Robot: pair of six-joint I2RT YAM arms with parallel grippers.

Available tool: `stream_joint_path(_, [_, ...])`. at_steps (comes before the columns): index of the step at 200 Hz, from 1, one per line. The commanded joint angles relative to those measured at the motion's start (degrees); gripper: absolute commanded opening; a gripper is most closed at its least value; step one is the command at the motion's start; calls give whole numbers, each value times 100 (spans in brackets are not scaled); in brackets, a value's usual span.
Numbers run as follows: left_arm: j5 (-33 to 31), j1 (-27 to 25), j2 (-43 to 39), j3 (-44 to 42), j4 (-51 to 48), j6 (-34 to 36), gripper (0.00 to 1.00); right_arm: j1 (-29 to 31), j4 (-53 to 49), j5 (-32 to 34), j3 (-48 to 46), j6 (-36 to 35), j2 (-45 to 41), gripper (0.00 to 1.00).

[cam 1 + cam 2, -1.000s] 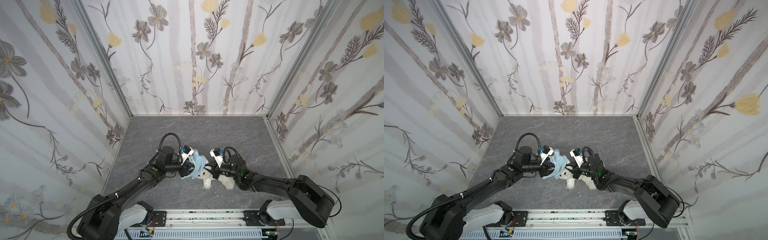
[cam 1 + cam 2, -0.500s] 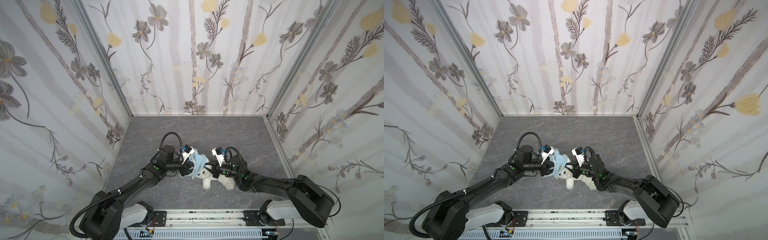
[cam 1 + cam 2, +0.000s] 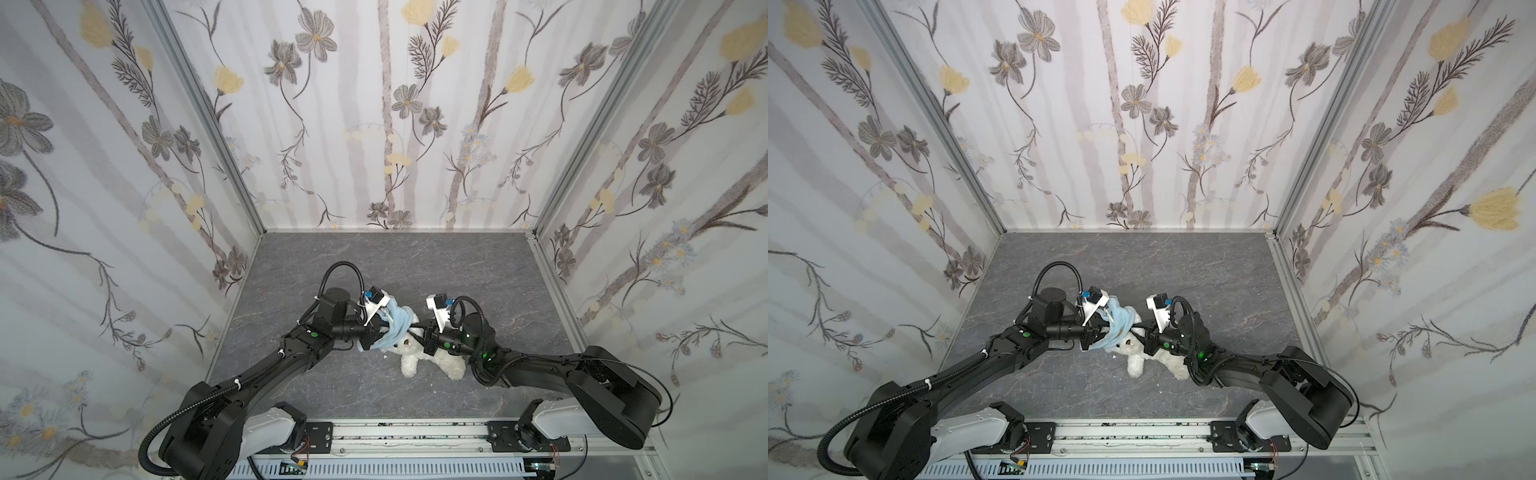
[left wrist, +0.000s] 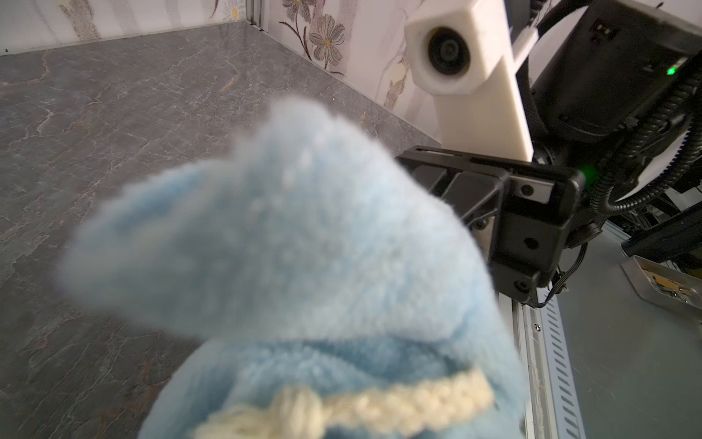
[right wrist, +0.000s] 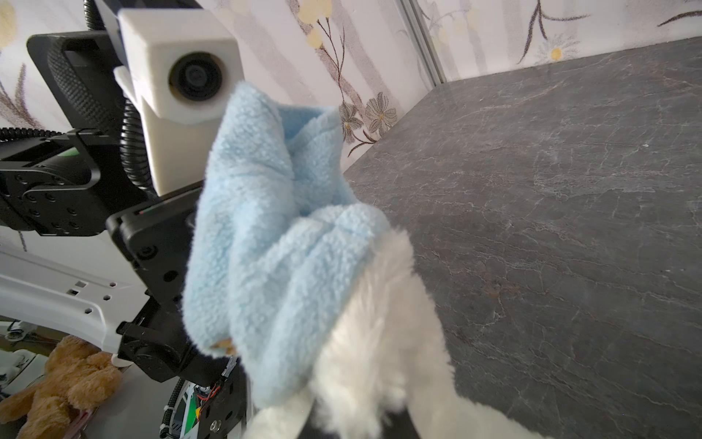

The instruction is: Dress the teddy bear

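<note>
Lying face up near the front of the grey surface [image 3: 415,399], the teddy bear [image 3: 434,361] points its legs to the right, under the right arm, and its head is just under the rim of the blue hoodie [image 3: 392,328]. Right at its head, by the hoodie's rim, the right claw [image 3: 420,330] is pinched tight. In the right wrist view it looks to be gripping white fur, though its tips are hidden. Next to it, the left claw [image 3: 376,334] is squeezed tight on a bunch of the hoodie, which is lifted and crumpled above the bear's head. I think trouble could come now. The hoodie is in a lump, so its hole may be folded closed. A pull could then just drag the bear along, or the soft cloth could slip out of the claw. The two claws are also very near each other and might bump. Compared with a second ago, the left claw was wider and has now closed on the cloth. The bear and the right claw sit in about the same spot.
</note>
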Motion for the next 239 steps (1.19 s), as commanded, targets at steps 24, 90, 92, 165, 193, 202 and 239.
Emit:
stream_joint_path(24, [-51,-28,-201,-25,-49,148,0,-134,84,272,13,-278,-284,31])
stream_joint_path(90, [-458,-87,-439,-241,-43,1015,0,-590,-3555,-113,497,-1526,-2006,65])
stream_joint_path(92, [-465,-90,-443,-245,-47,1030,0,-584,-3563,-150,505,-1495,-2035,64])
stream_joint_path(165, [-601,-245,-611,-410,32,1355,0,-567,-1813,-1569,736,471,-1208,34])
stream_joint_path(193, [-600,-253,-636,-423,62,1381,0,-535,-1715,-1595,762,586,-1000,33])
stream_joint_path(202, [-600,-262,-644,-432,71,1389,0,-528,-1643,-1606,762,616,-947,33])
stream_joint_path(239, [-573,-268,-664,-445,107,1412,0,-411,-1500,-1493,860,705,-692,31])
